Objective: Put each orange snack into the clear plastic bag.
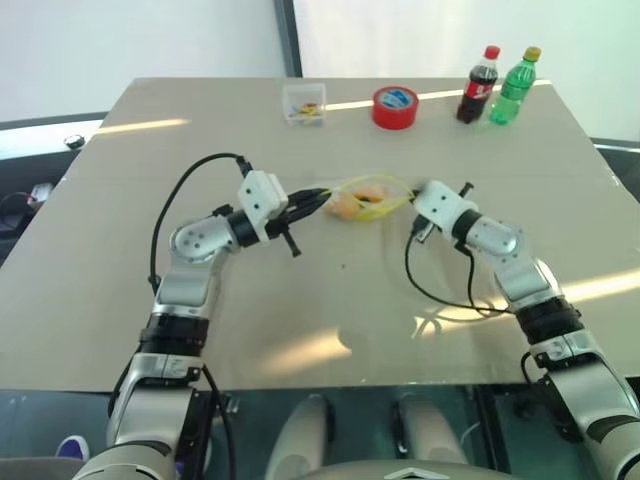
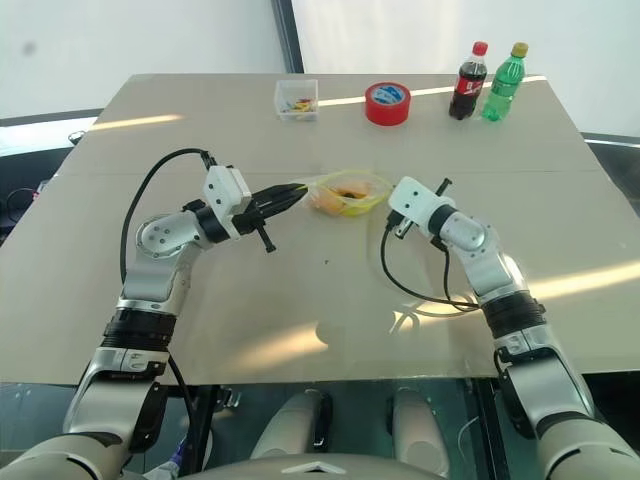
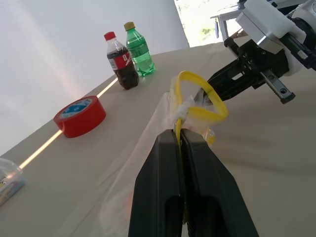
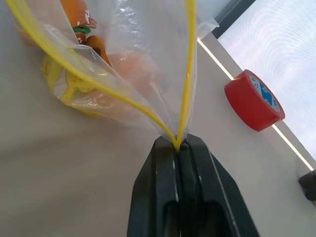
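Between both hands point(image 1: 322, 201) point(image 1: 408, 199) clenched on its ends, clear plastic bag point(image 1: 362, 197) stretched left-right.

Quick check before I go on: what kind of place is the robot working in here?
Probably a lab or test room, not a home: a plain beige table before blank white walls, with staged props at its far edge, a red tape roll, two drink bottles and a small clear box.

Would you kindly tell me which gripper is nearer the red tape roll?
Right. The right gripper, pinching the clear plastic bag, sits below the red tape roll; the left gripper is farther left.
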You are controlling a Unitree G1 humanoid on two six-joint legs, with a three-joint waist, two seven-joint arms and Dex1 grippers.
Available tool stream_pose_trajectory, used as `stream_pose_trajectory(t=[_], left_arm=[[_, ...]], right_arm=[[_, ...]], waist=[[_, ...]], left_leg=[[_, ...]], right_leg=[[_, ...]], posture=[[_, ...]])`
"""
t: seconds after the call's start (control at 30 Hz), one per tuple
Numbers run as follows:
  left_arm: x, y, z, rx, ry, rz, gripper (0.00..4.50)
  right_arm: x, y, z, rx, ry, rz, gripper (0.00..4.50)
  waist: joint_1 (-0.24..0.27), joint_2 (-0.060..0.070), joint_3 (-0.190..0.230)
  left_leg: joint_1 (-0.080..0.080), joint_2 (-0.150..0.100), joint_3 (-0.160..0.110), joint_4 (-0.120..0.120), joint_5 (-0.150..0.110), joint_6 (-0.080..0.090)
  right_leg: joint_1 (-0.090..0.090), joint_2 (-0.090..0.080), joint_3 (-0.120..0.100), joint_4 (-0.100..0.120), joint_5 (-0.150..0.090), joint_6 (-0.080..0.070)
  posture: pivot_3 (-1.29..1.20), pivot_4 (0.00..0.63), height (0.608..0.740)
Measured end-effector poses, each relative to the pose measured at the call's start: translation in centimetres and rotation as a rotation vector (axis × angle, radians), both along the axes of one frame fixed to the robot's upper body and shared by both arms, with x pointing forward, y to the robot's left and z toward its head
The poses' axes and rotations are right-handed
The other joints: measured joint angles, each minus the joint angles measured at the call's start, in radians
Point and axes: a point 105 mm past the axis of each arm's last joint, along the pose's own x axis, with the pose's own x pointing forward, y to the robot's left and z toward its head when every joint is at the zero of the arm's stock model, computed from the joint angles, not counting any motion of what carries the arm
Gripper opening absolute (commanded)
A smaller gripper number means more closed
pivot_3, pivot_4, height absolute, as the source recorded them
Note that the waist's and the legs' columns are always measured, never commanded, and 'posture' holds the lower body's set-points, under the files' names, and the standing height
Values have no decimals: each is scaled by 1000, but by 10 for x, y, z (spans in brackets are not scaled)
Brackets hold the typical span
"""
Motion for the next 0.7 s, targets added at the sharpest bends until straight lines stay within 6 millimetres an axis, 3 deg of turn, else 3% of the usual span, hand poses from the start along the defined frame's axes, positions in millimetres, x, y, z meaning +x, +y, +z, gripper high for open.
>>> stream_pose_trajectory(t=[0.1,0.27,0.37,0.43,0.53,0.6,0.7], left_arm=[[5,-1,3,-13,-1,10,0],[32,-5,31,-27,-92,70,0],[38,-10,43,-33,-155,65,0],[37,-11,45,-24,-191,64,0],[32,-12,40,-1,-243,52,0],[24,-10,25,52,-260,33,0],[9,-11,-15,116,-208,-7,0]], right_arm=[[0,-8,11,-11,-35,-17,37],[4,-22,64,-69,-196,-62,37],[1,-29,93,-111,-304,-88,37],[-3,-30,100,-106,-333,-96,37],[-19,-32,94,-91,-344,-105,37],[-32,-32,73,-81,-297,-109,37],[-52,-33,24,-79,-158,-130,37]], waist=[[1,0,0],[1,0,0],[-2,0,0],[-3,0,0],[0,0,-1],[1,0,-1],[2,0,-1]], left_leg=[[0,0,0,0,0,0],[-1,-1,0,0,0,0],[-2,-1,1,0,0,-1],[-3,-1,2,-1,0,-1],[-7,0,0,0,0,-1],[-9,0,0,0,0,-1],[-15,0,1,4,1,-1]], right_leg=[[0,0,0,0,0,0],[-1,0,-1,0,0,0],[-2,0,0,-1,0,0],[-4,0,1,-1,0,0],[-7,0,0,-1,0,0],[-9,-1,0,-1,0,0],[-14,-2,0,2,0,0]], posture=[[0,150,740],[0,150,740],[0,150,740],[0,150,740],[0,150,740],[0,150,740],[0,150,740]])
